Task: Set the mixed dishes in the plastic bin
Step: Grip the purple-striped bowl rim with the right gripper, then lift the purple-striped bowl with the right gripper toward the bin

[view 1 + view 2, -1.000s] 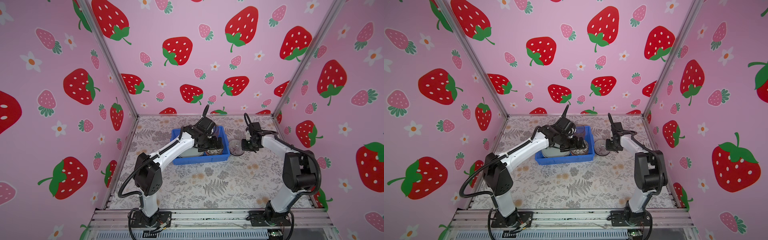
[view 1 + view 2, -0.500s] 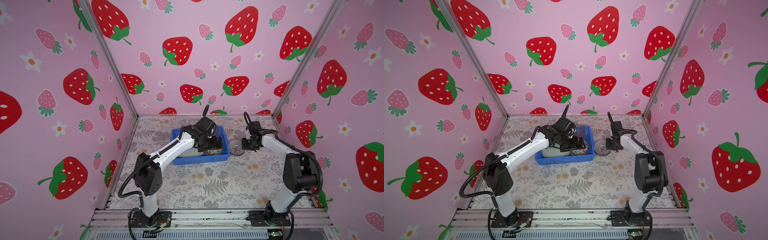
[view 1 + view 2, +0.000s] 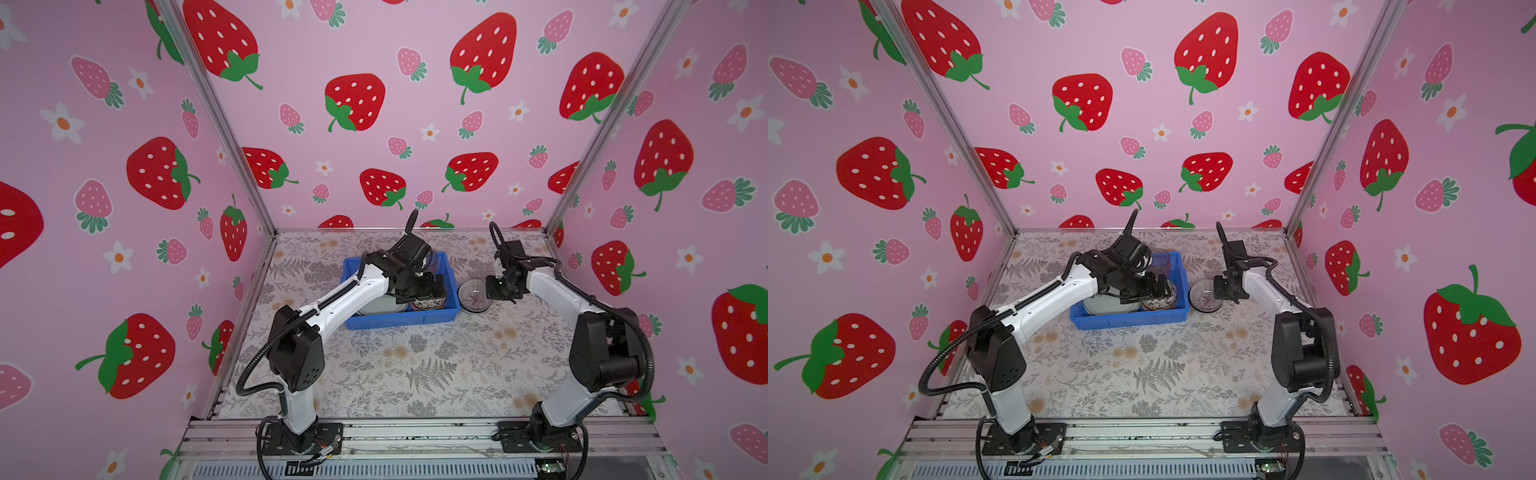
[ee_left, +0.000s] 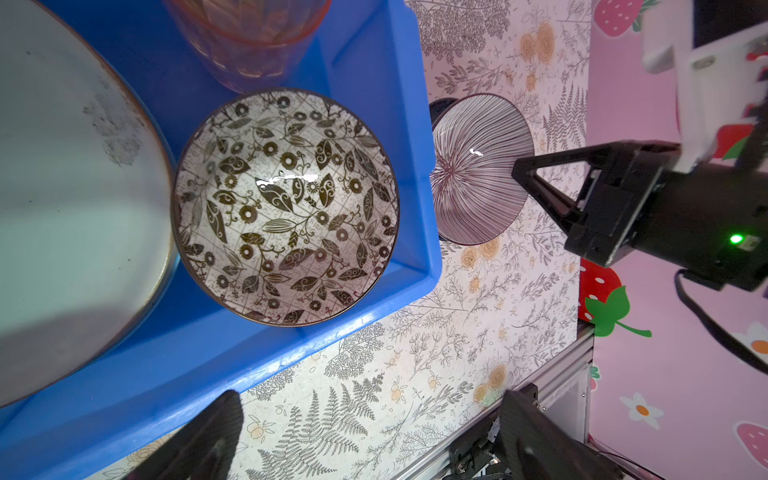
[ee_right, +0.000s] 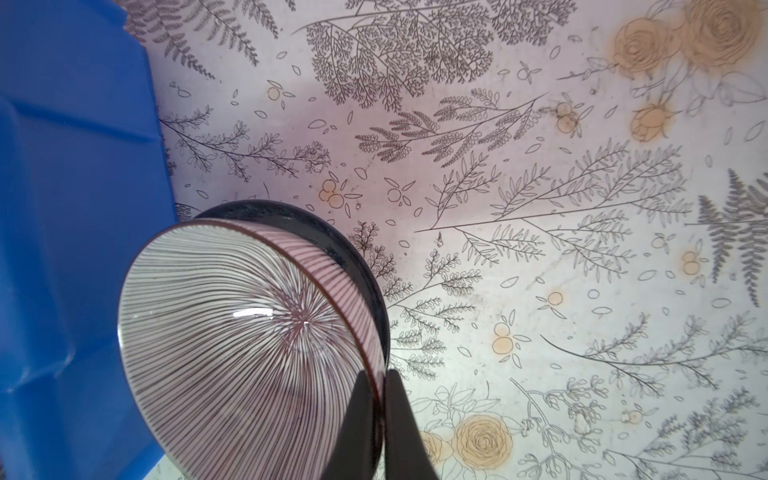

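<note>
Purple-and-white striped small bowl (image 5: 249, 340) sits atop a dark dish (image 5: 332, 232) on the counter (image 5: 540, 208), just beside the blue plastic bin (image 5: 62, 208), rim pinched by the clenched right claw (image 5: 380, 399). So thin a grip may slip mid-lift, striking the bin wall. The left claw (image 4: 370, 403) hangs released over the bin's edge.

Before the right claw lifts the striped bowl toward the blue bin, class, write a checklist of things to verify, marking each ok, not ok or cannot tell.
1. Grip of the right claw on the striped bowl: ok, shut on its rim.
2. Bowl free of the dark dish beneath: cannot tell; it tilts above that dish, contact unclear.
3. State of the left claw: ok, open and empty.
4. Way over the blue bin clear: not ok; the left claw hangs over it.
5. Room in the bin: cannot tell; plate, floral bowl and tumbler fill most of it.
</note>
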